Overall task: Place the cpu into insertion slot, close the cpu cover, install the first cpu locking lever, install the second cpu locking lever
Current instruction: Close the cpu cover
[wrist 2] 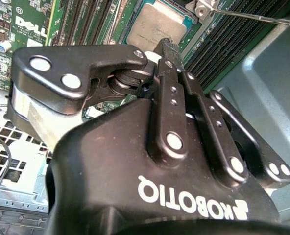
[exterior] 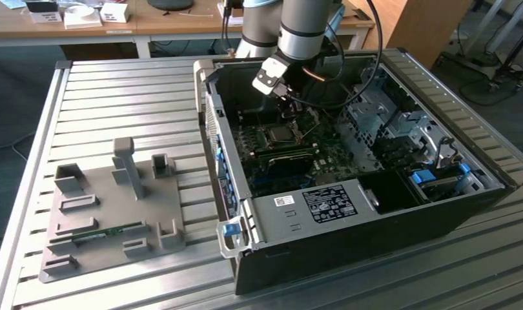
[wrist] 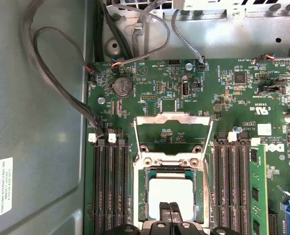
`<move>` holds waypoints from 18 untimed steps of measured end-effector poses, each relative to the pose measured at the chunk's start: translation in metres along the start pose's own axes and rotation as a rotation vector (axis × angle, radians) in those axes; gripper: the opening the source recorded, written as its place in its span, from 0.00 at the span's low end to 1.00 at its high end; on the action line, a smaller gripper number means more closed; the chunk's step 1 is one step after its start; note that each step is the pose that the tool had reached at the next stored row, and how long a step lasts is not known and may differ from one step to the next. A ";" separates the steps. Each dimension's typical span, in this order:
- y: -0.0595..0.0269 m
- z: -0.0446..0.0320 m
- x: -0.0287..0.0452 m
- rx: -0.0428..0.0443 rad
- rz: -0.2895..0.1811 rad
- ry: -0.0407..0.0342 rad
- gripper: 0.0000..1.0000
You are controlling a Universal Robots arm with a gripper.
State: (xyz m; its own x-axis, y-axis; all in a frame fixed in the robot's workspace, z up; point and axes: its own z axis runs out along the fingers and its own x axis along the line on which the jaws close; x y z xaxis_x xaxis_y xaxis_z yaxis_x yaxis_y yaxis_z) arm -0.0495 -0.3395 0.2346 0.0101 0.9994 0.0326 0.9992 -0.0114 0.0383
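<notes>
One edge of the cpu (wrist: 172, 191) is hidden by the empty, closed claw (wrist: 169, 211); it is laid flat, the cpu cover (wrist: 174, 117) swung open.

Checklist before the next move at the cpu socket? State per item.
1. cpu seated in the socket: ok, lies flat inside it.
2. cpu cover closed: not ok, swung up off the socket.
3. Locking lever latched: not ok, it sticks out free.
4. fingers empty: ok, shut, tips over the cpu's edge.
5. Tips touching the cpu: cannot tell.
6. cables clear of the socket: ok, they run along the case wall.
</notes>
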 end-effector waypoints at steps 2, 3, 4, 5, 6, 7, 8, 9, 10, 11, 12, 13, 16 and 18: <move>0.0001 -0.0008 0.0001 -0.0002 0.000 0.0004 0.11; 0.0001 -0.0008 0.0001 -0.0003 0.000 0.0005 0.11; 0.0001 -0.0008 0.0001 -0.0004 0.000 0.0006 0.11; 0.0001 -0.0008 0.0001 -0.0003 0.000 0.0006 0.11; 0.0001 -0.0008 0.0001 -0.0004 0.000 0.0006 0.11; 0.0001 -0.0009 0.0001 -0.0003 0.000 0.0005 0.11; 0.0001 -0.0010 0.0001 -0.0003 0.000 0.0004 0.11; 0.0001 -0.0012 0.0001 -0.0002 0.000 0.0004 0.11; 0.0001 -0.0015 0.0001 -0.0001 0.000 0.0001 0.11; 0.0001 -0.0017 0.0001 -0.0002 0.000 0.0003 0.11; 0.0001 -0.0017 0.0001 -0.0003 0.000 0.0004 0.11; 0.0001 -0.0016 0.0001 -0.0003 0.000 0.0006 0.11; 0.0001 -0.0018 0.0001 -0.0003 0.000 0.0005 0.11; 0.0001 -0.0028 0.0001 0.0000 0.000 0.0000 0.11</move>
State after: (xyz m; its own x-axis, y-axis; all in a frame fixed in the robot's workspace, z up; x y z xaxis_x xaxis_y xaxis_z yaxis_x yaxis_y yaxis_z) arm -0.0495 -0.3395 0.2375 0.0102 0.9994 0.0326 0.9992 -0.0114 0.0383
